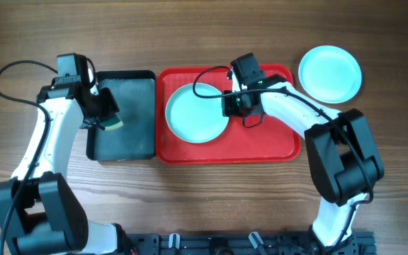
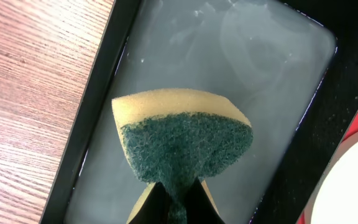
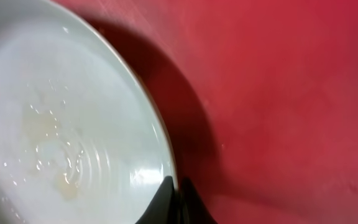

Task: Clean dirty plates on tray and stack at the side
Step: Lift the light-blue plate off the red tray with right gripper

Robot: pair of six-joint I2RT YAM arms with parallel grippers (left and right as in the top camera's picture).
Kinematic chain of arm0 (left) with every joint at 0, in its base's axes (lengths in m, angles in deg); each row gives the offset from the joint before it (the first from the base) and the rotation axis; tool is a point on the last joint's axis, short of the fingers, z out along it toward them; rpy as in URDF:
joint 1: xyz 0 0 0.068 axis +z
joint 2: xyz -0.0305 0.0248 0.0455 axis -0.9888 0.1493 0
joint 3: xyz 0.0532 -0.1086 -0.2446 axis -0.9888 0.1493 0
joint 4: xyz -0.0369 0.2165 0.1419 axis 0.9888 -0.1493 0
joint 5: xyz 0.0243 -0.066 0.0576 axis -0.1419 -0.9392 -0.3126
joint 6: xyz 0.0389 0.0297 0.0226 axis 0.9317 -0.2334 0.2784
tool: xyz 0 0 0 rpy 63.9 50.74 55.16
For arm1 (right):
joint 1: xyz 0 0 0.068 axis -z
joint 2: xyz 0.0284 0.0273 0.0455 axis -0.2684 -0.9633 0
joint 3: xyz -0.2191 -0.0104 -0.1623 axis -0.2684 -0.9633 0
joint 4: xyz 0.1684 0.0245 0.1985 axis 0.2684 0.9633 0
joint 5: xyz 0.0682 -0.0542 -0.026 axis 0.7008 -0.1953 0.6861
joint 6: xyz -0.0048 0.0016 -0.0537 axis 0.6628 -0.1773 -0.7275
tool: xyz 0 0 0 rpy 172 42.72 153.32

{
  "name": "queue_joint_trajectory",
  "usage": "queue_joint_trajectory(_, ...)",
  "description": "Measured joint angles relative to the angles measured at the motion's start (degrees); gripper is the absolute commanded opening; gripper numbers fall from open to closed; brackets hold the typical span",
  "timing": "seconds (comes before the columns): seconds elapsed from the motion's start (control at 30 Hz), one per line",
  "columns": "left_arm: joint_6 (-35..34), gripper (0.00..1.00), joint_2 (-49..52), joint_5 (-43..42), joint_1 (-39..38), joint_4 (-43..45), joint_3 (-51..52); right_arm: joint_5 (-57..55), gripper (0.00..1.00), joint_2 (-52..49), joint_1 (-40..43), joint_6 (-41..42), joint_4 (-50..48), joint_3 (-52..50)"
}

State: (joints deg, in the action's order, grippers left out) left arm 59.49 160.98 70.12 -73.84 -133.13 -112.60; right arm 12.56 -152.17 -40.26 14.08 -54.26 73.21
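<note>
One aqua plate (image 1: 330,74) aside on desk (image 1: 190,205); smeared plate (image 1: 195,113) on red tray (image 1: 275,145), right fingers (image 3: 160,208) clamped on rim; left fingers (image 2: 151,208) gripping sponge (image 2: 185,146).

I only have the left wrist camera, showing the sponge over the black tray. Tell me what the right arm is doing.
Observer: The right gripper is over the red tray, its jaws pinched on the rim of a plate.
Operator: Say whether that plate needs scrubbing.
Observer: It does. The right wrist view shows droplets and a yellowish smear on it.
Operator: Report any plates off the tray.
Observer: A second plate lies on the table, beyond the red tray's far right corner.
</note>
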Motion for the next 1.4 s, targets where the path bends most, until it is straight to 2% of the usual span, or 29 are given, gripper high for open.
queue_joint_trajectory(0.17, 2.32, 0.04, 0.0, 0.0, 0.0, -0.02, 0.0, -4.0, 0.04, 1.92, 0.02, -0.46, 6.82, 7.43)
queue_joint_trajectory(0.3, 2.71, 0.04, 0.0, 0.44, 0.0, 0.04, 0.0, -5.27, 0.04, 3.56, -0.04, -0.33, 7.54, 11.37)
queue_joint_trajectory(0.5, 2.71, 0.04, 0.0, 1.09, 0.0, 0.17, 0.0, -13.05, 0.04, 3.93, -6.38, 2.29, 0.07, 12.55)
queue_joint_trajectory(0.7, 2.71, 0.04, 0.0, 1.29, 0.0, 0.17, 0.02, -29.59, 0.04, 3.91, -19.37, 1.77, -10.6, 12.55)
queue_joint_trajectory(0.8, 2.71, 0.04, 0.0, 1.29, 0.0, 0.13, 0.07, -37.55, 0.04, 3.87, -23.15, -2.93, -15.8, 12.55)
queue_joint_trajectory(0.93, 2.71, 0.04, 0.0, 1.29, 0.0, 0.0, 0.11, -45.79, 0.04, 3.87, -26.38, -16.04, -25.92, 12.59)
queue_joint_trajectory(1.17, 2.71, 0.04, 0.0, 1.29, 0.0, -0.04, 0.11, -49.48, 0.04, 3.87, -27.56, -40.33, -40.81, 12.59)
queue_joint_trajectory(1.4, 2.71, 0.04, 0.0, 1.29, 0.0, -0.04, 0.11, -50.14, 0.04, 3.87, -27.67, -51.28, -46.53, 12.61)
